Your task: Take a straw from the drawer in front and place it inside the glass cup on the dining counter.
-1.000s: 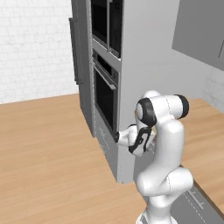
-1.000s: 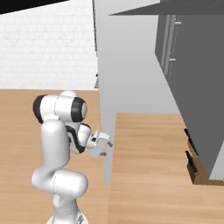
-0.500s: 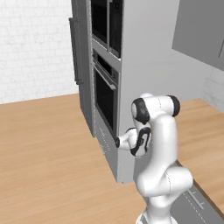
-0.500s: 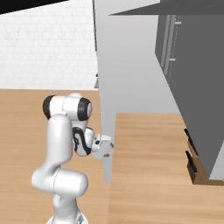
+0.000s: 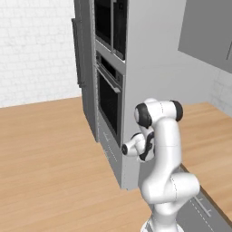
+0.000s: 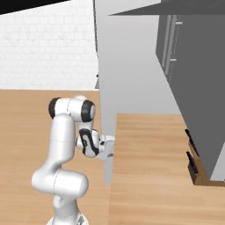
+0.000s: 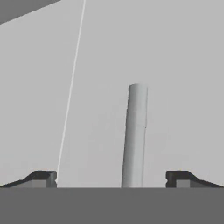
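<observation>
Grey flat drawer point(image 7: 175, 87) front, metal bar handle point(image 7: 135, 135) between spread jaws.

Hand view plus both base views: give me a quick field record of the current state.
gripper: open, jaws spread to either side of the handle
handle: metal bar, between the fingertips, nearer the right one, not yet clamped
drawer: flat grey front panel, shut
arm: bent low toward the base of the oven cabinet
wood counter: to the robot's right
</observation>
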Tool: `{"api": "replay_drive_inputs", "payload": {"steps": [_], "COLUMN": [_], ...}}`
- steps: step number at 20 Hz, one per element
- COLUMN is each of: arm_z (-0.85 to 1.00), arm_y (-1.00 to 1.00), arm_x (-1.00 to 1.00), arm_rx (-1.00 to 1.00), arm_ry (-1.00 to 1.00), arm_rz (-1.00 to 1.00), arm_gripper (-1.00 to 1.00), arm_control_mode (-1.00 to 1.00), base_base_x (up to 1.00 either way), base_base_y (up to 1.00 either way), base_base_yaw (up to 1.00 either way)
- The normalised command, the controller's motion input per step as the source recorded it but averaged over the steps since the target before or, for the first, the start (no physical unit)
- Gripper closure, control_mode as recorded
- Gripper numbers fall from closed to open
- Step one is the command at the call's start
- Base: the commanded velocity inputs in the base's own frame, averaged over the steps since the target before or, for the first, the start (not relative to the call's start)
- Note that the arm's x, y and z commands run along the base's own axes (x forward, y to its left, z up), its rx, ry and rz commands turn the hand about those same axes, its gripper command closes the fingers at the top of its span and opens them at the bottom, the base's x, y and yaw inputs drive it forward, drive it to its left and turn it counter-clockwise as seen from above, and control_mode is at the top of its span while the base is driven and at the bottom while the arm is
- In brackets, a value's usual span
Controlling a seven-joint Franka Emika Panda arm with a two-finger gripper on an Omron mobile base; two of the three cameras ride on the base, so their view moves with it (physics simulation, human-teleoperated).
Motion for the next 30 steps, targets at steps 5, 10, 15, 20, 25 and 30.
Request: {"api": "replay_drive_inputs", "payload": {"steps": [5,10,15,20,25,30], "arm_z": [-0.23,-0.33,-0.36,-0.31,-0.09,-0.02], "arm_y": [-0.13,-0.15,-0.14,-0.05,-0.02,0.05], "arm_x": [0.35,0.3,0.15,0.07,0.02,0.0], "arm_rx": [0.0,0.0,0.0,0.0,0.0,0.01], "arm_ry": [0.0,0.0,0.0,0.0,0.01,0.0], "arm_rz": [0.12,0.12,0.1,0.02,0.0,0.0], "arm_gripper": [-1.0,-1.0,1.0,1.0,1.0,1.0], "arm_control_mode": [-1.0,-1.0,-1.0,-1.0,-1.0,-1.0], "base_base_x": [0.0,0.0,0.0,0.0,0.0,0.0], "base_base_y": [0.0,0.0,0.0,0.0,0.0,0.0], "base_base_yaw": [0.0,0.0,0.0,0.0,0.0,0.0]}}
